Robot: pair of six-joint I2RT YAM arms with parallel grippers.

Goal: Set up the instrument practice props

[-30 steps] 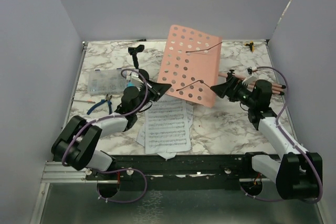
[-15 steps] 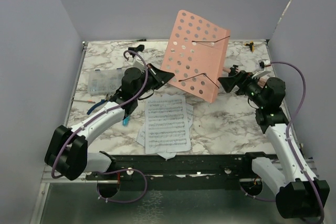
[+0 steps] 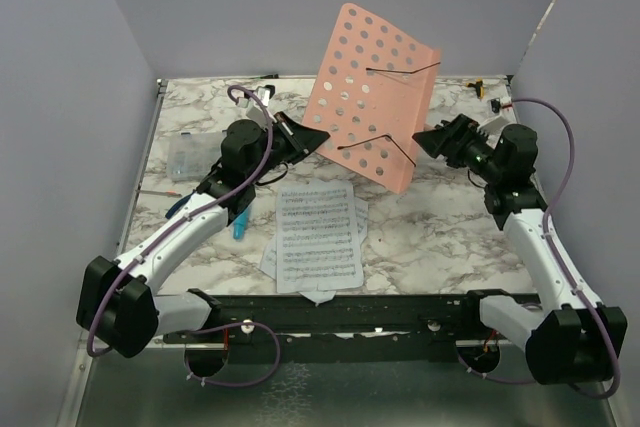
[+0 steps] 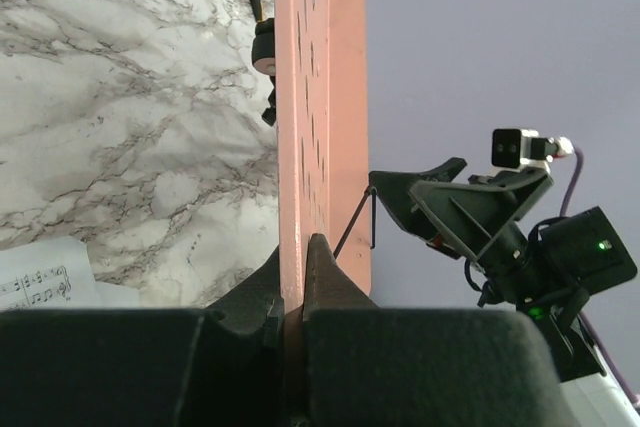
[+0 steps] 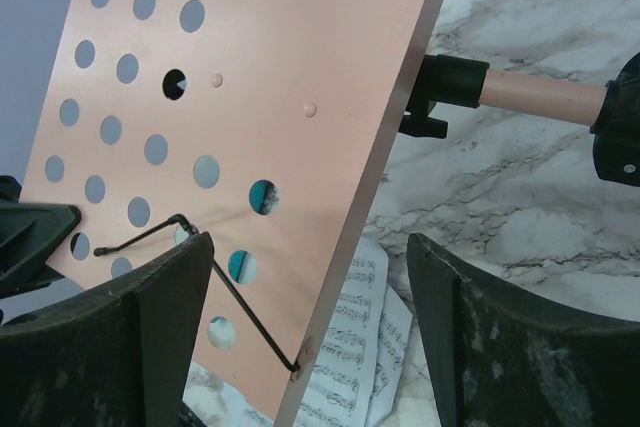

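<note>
Pink music stand [image 3: 375, 97] lifted mid-table, panel tilted, behind white sheet-music pages [image 3: 320, 232]. Left gripper [image 3: 310, 137] pinched tight on panel's left edge. Right gripper [image 3: 420, 140] spread wide at right edge, holding nothing. Advice: firm pinch, right closing squarely on edge before righting stand.

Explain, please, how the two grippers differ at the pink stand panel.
The left gripper is shut on the pink panel's left edge; the right gripper is open, the panel's right edge between its spread fingers, unclamped. The left gripper comes from the panel's left, the right gripper from its right. Both face the panel.
</note>
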